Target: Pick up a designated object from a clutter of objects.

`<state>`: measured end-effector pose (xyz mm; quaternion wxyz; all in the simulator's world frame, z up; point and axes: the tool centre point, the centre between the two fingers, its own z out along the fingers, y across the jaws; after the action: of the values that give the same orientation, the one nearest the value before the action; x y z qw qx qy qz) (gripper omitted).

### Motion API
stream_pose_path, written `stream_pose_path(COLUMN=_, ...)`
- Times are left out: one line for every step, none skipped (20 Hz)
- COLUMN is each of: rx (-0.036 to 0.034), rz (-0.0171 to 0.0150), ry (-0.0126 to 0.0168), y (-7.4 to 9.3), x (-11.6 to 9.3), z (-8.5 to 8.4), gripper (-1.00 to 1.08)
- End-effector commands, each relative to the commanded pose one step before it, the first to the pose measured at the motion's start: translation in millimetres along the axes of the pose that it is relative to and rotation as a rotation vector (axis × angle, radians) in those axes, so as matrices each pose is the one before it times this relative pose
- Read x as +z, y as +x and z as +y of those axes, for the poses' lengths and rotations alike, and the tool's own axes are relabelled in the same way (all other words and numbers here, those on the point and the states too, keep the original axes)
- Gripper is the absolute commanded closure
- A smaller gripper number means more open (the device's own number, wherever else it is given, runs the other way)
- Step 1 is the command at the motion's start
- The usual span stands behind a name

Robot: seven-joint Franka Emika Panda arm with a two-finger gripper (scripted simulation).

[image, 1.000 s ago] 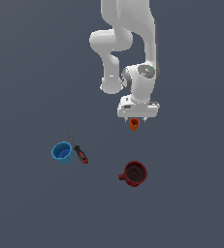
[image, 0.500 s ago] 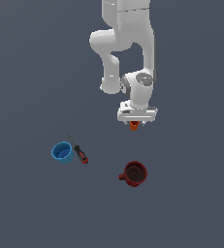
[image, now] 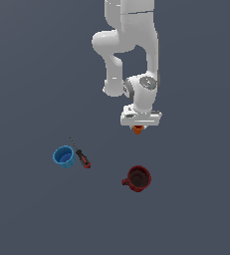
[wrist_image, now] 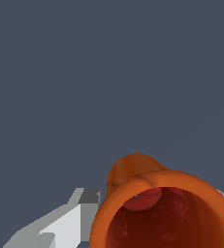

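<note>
Under the arm's wrist, well apart from the other cups, the orange cup sits clamped in the pincer, probably light, rigid and smooth-walled, best held across the rim.

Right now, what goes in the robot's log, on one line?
phase: grasping | jaws: shut on orange cup | blue cup, screwdriver, red mug: on floor

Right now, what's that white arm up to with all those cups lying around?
The white robot arm has the small orange cup clamped in its fingers, apart from the other things. The blue cup and the red-and-black screwdriver sit side by side off to the exterior view's left, and the dark red mug stands alone below the arm.
</note>
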<state>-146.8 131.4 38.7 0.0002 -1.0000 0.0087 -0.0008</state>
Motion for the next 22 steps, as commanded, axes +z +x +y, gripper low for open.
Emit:
stream_pose_path(rx=0.00037, rz=-0.00153, ry=-0.00047, y=-0.43, x=0.71, z=0.29, gripper=1.08)
stream_pose_path(rx=0.0, rz=0.0, ry=0.0, y=0.0, x=0.0, z=0.0, gripper=1.08)
stream_pose_path(rx=0.0, rz=0.0, ry=0.0, y=0.0, x=0.0, z=0.0, gripper=1.08)
stream_pose_path(rx=0.0, rz=0.0, ry=0.0, y=0.0, x=0.0, z=0.0, gripper=1.08)
stream_pose_path(rx=-0.00039, rz=0.00158, ry=0.00045, y=0.43, x=-0.67, z=-0.29, gripper=1.08)
stream_pose_path(rx=0.0, rz=0.0, ry=0.0, y=0.14, x=-0.18, z=0.08, gripper=1.08)
stream_pose_path(rx=0.0, rz=0.0, ry=0.0, y=0.43, x=-0.54, z=0.23, gripper=1.08)
stream_pose_path(rx=0.0, rz=0.0, ry=0.0, y=0.72, x=-0.9, z=0.38, gripper=1.08)
stream_pose_path(rx=0.0, rz=0.0, ry=0.0, y=1.0, x=-1.26, z=0.53, gripper=1.08)
stream_pose_path(rx=0.0, rz=0.0, ry=0.0, y=1.29, x=-1.62, z=0.68, gripper=1.08)
stream_pose_path(rx=0.0, rz=0.0, ry=0.0, y=1.58, x=-1.98, z=0.83, gripper=1.08)
stream_pose_path(rx=0.0, rz=0.0, ry=0.0, y=1.86, x=-2.34, z=0.98, gripper=1.08)
stream_pose_path(rx=0.0, rz=0.0, ry=0.0, y=2.15, x=-2.71, z=1.13, gripper=1.08)
stream_pose_path(rx=0.0, rz=0.0, ry=0.0, y=2.44, x=-3.07, z=1.28, gripper=1.08)
stream_pose_path(rx=-0.00026, rz=-0.00042, ry=0.00048, y=2.72, x=-3.33, z=1.34, gripper=1.08)
stream_pose_path(rx=0.0, rz=0.0, ry=0.0, y=3.03, x=-3.81, z=1.56, gripper=1.08)
stream_pose_path(rx=0.0, rz=0.0, ry=0.0, y=3.32, x=-4.19, z=1.71, gripper=1.08)
stream_pose_path(rx=-0.00012, rz=-0.00019, ry=0.00043, y=3.61, x=-4.54, z=1.82, gripper=1.08)
stream_pose_path(rx=-0.00012, rz=-0.00018, ry=0.00044, y=3.91, x=-4.92, z=1.97, gripper=1.08)
stream_pose_path(rx=0.0, rz=0.0, ry=0.0, y=4.22, x=-5.33, z=2.14, gripper=1.08)
stream_pose_path(rx=-0.00017, rz=-0.00023, ry=0.00063, y=4.53, x=-5.7, z=2.27, gripper=1.08)
stream_pose_path(rx=-0.00012, rz=-0.00015, ry=0.00045, y=4.85, x=-6.11, z=2.43, gripper=1.08)
